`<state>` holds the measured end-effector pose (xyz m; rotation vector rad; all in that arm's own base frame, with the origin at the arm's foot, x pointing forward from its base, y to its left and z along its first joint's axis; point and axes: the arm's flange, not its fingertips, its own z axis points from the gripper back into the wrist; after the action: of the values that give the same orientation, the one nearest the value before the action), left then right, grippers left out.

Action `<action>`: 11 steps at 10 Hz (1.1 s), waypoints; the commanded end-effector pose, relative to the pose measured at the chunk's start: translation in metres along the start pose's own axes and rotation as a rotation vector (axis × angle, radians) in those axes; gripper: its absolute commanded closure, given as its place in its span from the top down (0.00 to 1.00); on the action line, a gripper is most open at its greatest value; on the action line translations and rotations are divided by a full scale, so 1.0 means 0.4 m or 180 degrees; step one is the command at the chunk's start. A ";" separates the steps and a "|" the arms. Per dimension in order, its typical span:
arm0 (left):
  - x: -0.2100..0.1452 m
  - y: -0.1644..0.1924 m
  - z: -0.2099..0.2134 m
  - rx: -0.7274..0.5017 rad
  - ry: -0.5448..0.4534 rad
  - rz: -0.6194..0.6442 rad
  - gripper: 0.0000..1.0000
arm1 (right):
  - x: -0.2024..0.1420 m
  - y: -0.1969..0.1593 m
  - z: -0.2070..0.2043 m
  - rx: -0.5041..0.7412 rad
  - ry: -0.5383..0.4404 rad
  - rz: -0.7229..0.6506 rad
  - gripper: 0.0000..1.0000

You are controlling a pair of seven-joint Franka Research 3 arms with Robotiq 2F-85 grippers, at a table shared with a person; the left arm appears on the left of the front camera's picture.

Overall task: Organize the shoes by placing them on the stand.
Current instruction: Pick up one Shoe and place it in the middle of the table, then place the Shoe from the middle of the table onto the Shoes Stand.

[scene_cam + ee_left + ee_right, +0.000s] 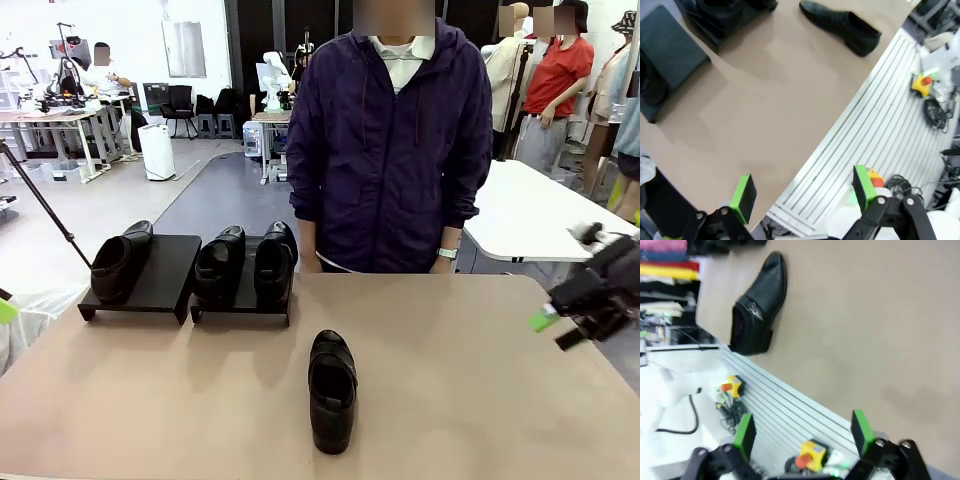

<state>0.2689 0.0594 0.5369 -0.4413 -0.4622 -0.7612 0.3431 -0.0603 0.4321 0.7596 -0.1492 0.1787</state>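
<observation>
glossy black leather shoes (332,403), matt black stand (160,275), smooth matt tan table (460,380)

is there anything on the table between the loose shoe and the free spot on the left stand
Nothing visible. Bare table lies between the loose shoe and the left stand, whose right half is free beside one shoe.

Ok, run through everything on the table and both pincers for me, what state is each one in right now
Left tray: holds one shoe, other half bare.
Right tray: full, a pair of shoes side by side.
Fourth shoe: loose on the table, upright, not on a tray.
Left pincer: open, empty, over the table's near edge.
Right pincer: open, empty, off to the side of the table.
</observation>
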 end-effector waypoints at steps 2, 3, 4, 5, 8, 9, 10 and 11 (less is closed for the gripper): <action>0.001 0.002 -0.003 0.0010 -0.0014 -0.0002 1.00 | 0.032 0.031 -0.065 -0.0623 0.0264 -0.0620 1.00; 0.001 0.002 -0.003 0.0010 -0.0014 -0.0002 1.00 | -0.015 -0.034 0.012 0.0012 -0.0011 -0.0156 1.00; 0.001 0.002 -0.003 0.0010 -0.0014 -0.0002 1.00 | -0.015 -0.034 0.012 0.0012 -0.0011 -0.0156 1.00; 0.001 0.002 -0.003 0.0010 -0.0014 -0.0002 1.00 | -0.015 -0.034 0.012 0.0012 -0.0011 -0.0156 1.00; 0.001 0.002 -0.003 0.0010 -0.0014 -0.0002 1.00 | -0.015 -0.034 0.012 0.0012 -0.0011 -0.0156 1.00; 0.001 0.002 -0.003 0.0010 -0.0014 -0.0002 1.00 | -0.015 -0.034 0.012 0.0012 -0.0011 -0.0156 1.00; 0.001 0.002 -0.003 0.0010 -0.0014 -0.0002 1.00 | -0.015 -0.034 0.012 0.0012 -0.0011 -0.0156 1.00; 0.001 0.002 -0.003 0.0010 -0.0014 -0.0002 1.00 | -0.015 -0.034 0.012 0.0012 -0.0011 -0.0156 1.00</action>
<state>0.2690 0.0593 0.5369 -0.4411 -0.4620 -0.7615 0.3382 -0.0718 0.4246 0.7364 -0.1113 0.1088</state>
